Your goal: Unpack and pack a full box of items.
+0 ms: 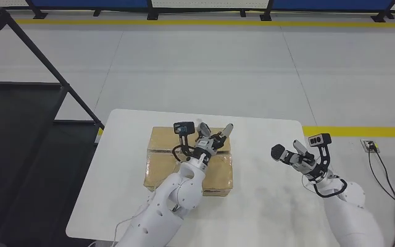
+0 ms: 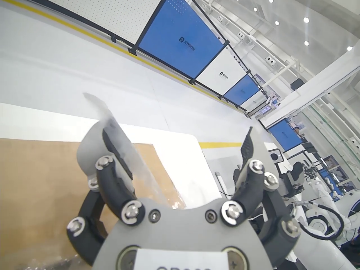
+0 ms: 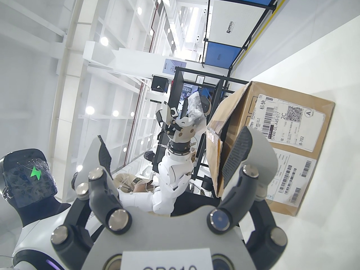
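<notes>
Brown cardboard box [image 1: 162, 167] sits flat in the middle of the white table [image 1: 123, 185]. From the top view it's wider side to side than front to back, with the labelled side facing the robot's right. Left gripper [image 1: 215, 131] hangs over the box's far half, fingers spread wide (a crinkly clear plastic strip [image 2: 118, 139] clings lengthwise along one finger, poking past the tip). Right gripper [image 1: 289, 150] is well off to the box's right, also splayed.
</notes>
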